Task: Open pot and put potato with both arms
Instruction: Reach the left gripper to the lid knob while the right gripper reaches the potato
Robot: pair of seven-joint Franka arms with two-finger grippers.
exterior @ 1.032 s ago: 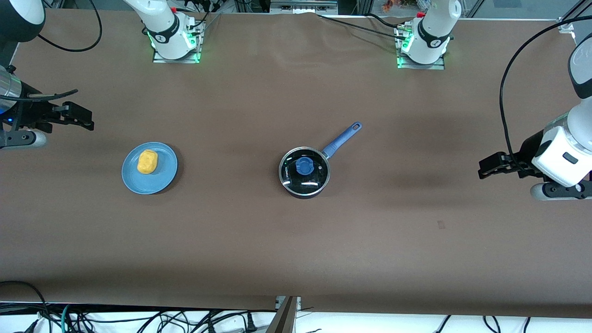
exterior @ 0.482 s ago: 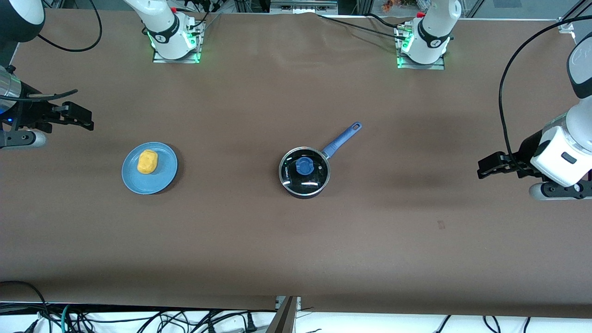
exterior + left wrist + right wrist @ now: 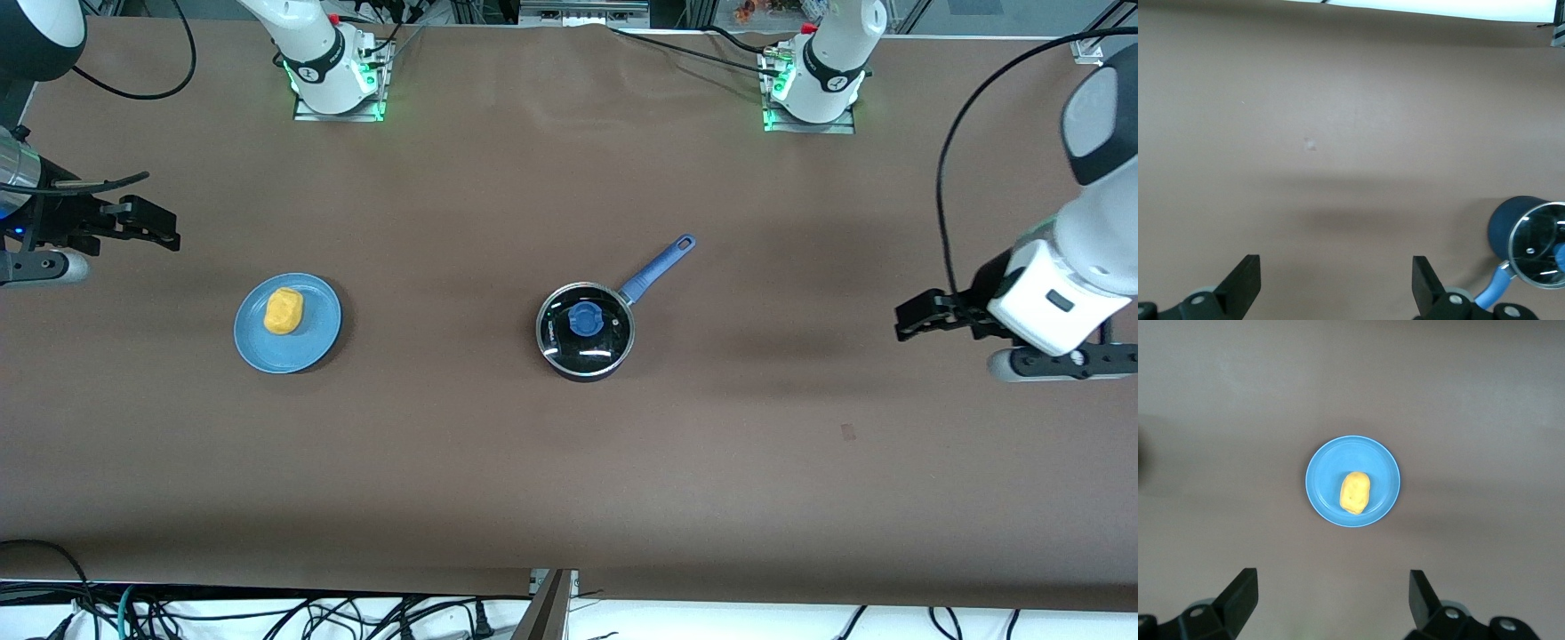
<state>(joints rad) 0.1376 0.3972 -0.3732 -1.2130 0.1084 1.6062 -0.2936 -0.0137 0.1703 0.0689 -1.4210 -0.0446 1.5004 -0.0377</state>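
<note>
Brown paper-covered table (image 3: 569,462) lies bare along the edge nearest the front camera. Farther in, near the middle, stands the small round black saucepan (image 3: 584,332) with its glass lid (image 3: 585,327) still on, a blue knob (image 3: 584,318) at the lid's centre and the long blue handle (image 3: 659,268) angling away toward the left arm's base. The left wrist view catches the same pot (image 3: 1528,241) at its edge. Toward the right arm's end of the table, about as far from the camera as the pot, sits a flat light-blue round plate (image 3: 311,342) with the small yellow-orange lumpy potato (image 3: 284,310) lying on it; the right wrist view shows that potato (image 3: 1355,492) resting slightly off the plate's (image 3: 1328,477) centre.

The left gripper (image 3: 909,318) hangs over bare table at the left arm's end, well apart from the pot, its fingers (image 3: 1241,283) spread wide and empty. The right gripper (image 3: 160,227) hovers over the table's other end, near the plate, its fingers (image 3: 1238,593) likewise spread with nothing between them.
</note>
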